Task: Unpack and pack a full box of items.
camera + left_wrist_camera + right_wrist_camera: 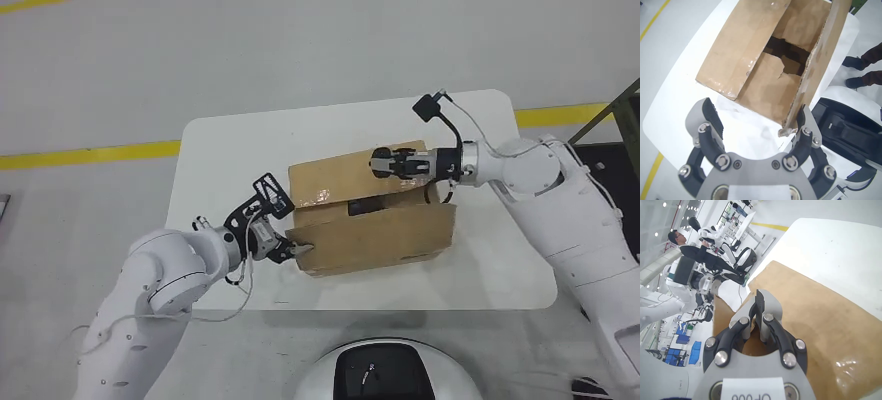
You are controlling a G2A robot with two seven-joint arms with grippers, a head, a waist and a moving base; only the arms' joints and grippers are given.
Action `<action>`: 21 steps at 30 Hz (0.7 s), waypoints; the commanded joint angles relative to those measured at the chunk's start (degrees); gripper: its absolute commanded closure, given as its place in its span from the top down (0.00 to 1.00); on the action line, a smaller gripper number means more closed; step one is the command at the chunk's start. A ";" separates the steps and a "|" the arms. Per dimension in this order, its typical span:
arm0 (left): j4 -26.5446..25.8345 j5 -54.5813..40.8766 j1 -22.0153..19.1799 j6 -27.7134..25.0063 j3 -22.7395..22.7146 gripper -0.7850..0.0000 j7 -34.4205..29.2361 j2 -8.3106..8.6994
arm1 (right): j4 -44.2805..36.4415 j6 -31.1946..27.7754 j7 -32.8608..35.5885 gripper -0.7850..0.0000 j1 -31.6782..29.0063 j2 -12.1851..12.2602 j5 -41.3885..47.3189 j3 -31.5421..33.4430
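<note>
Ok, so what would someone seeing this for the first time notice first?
Probably the big cardboard box in the middle of the white table, its top partly open over a dark gap. Both arms are at it. The left gripper stands open at a near corner, with one finger against the torn cardboard there. The right gripper is shut on nothing, over a flap at the box's top.

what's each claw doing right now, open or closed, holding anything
left claw: open, holding nothing, one finger against a flap corner of the brown cardboard box
right claw: closed, holding nothing, over a box flap
</note>
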 commanded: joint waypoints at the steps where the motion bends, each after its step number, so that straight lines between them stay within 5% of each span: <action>1: 1.52 0.62 -1.36 2.25 1.90 1.00 -0.27 -0.46 | -2.04 0.68 0.00 0.00 -1.29 0.17 0.19 0.13; 13: 6.84 2.07 -6.05 5.00 6.78 1.00 -1.48 -2.06 | 4.62 3.35 -6.15 0.00 -2.22 -1.55 0.96 -5.78; 21: 4.75 5.82 -4.29 6.28 2.74 1.00 -3.11 -1.19 | 9.86 2.59 -7.02 0.00 0.34 -2.84 2.00 -8.40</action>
